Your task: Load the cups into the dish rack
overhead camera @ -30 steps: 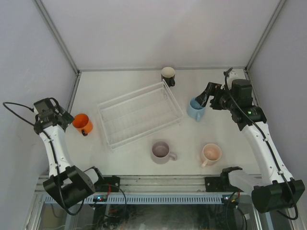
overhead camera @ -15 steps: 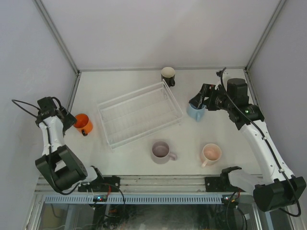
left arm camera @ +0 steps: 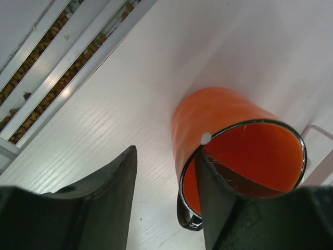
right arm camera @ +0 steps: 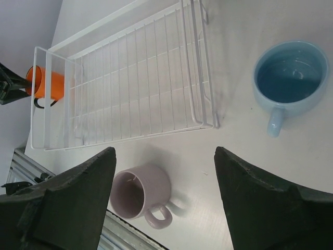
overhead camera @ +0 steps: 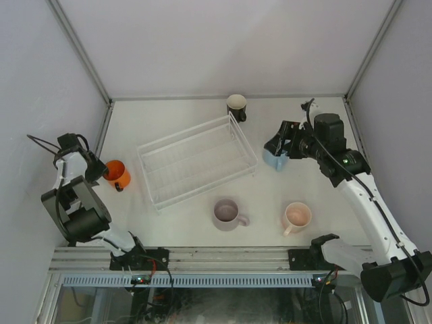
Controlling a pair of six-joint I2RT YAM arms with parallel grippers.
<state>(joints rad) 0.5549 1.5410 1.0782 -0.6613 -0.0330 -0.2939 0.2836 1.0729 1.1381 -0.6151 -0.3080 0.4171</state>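
Where left jaws close (half open), the orange mug's (left arm camera: 208, 120) wall sits between.

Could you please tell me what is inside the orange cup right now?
One finger of the left gripper sits inside the orange cup, the other outside its wall. The visible interior looks empty; that finger hides the lower part.

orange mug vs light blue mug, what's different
The orange mug stands left of the dish rack, the light blue mug right of it. The orange mug's handle is dark; the light blue mug's is blue. The left pincer straddles the orange mug's wall; the light blue mug stands free. Both are upright.
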